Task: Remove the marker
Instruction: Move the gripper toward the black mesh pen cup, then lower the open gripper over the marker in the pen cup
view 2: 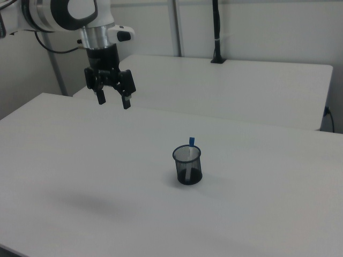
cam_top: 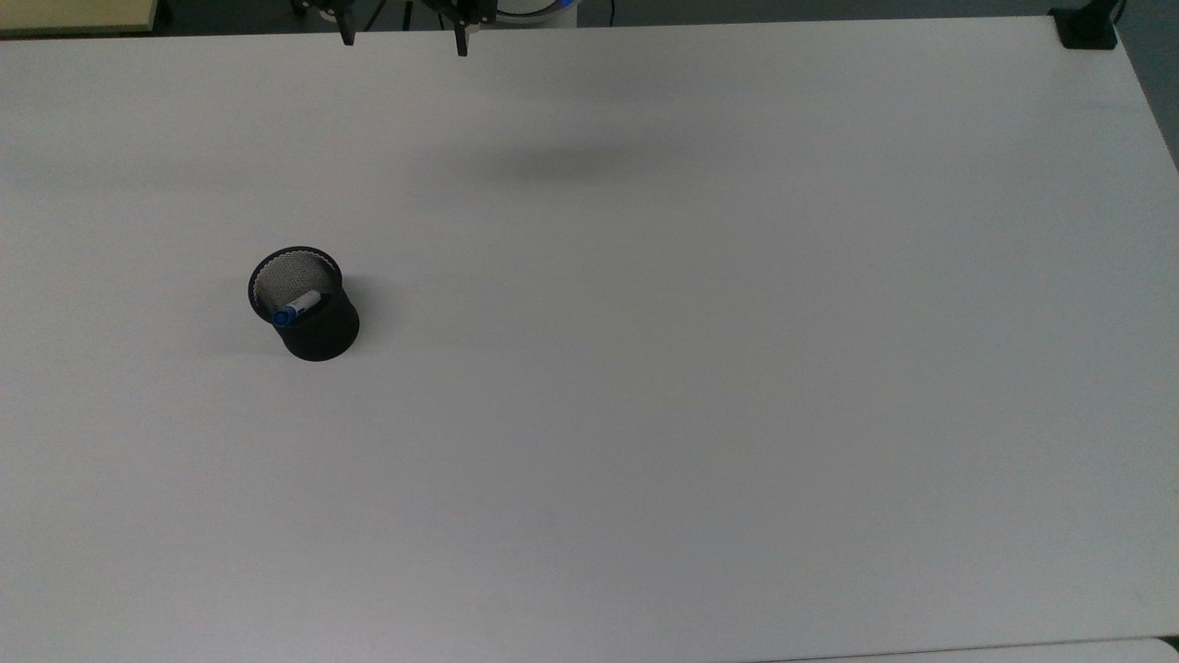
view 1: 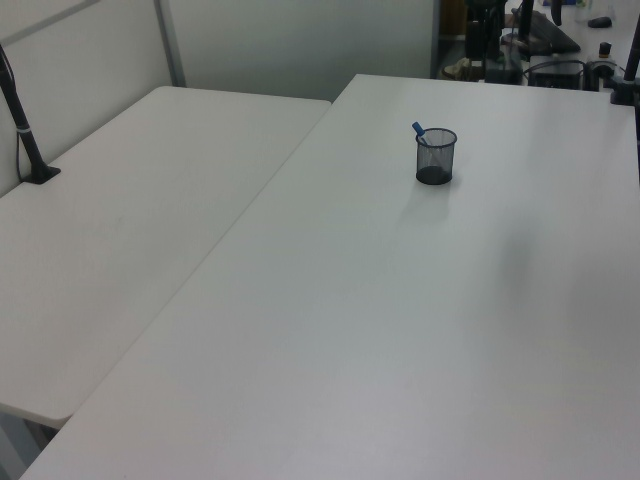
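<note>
The marker stands blue cap up inside a black mesh cup on the white table; the gripper hangs high, fingers spread apart. No writing is readable.

The table is plain white. The cup is black with a pattern of tiny holes, like a net. The marker in it is white with a blue cap. The gripper is black, on a white and black arm.
</note>
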Robot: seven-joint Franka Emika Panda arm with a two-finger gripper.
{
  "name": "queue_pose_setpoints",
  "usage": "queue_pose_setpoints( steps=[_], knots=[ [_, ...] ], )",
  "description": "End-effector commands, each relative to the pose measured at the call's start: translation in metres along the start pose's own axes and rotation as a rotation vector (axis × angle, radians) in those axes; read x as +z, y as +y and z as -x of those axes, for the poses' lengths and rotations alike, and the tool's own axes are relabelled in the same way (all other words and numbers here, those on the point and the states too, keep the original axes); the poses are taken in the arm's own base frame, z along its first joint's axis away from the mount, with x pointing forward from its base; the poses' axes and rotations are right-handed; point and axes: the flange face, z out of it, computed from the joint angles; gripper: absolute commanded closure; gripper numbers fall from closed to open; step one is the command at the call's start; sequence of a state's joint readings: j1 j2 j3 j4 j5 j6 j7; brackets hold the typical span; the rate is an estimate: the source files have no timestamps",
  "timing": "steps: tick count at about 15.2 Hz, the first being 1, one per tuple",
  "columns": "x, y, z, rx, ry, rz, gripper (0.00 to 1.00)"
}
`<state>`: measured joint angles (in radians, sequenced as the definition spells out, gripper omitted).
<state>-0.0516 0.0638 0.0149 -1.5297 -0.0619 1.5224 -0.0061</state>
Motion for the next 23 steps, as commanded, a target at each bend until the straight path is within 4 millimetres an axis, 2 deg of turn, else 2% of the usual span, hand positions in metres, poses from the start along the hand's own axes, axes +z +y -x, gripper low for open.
queue_pose_setpoints(
  steps=[1,5,7,9,13,17,23],
  knots=[
    [-0.005,0.004,-0.002,-0.019,0.022,-0.025,0.00],
    [-0.012,0.004,-0.011,-0.015,0.108,-0.033,0.00],
    [-0.010,0.014,-0.019,0.004,0.144,-0.036,0.00],
    [0.003,0.032,-0.034,0.035,0.178,-0.043,0.00],
    [0.044,0.047,-0.073,0.054,0.231,-0.039,0.02],
    [0.077,0.075,-0.097,0.085,0.283,-0.016,0.05],
    [0.118,0.100,-0.113,0.010,0.269,0.011,0.05]
  ],
)
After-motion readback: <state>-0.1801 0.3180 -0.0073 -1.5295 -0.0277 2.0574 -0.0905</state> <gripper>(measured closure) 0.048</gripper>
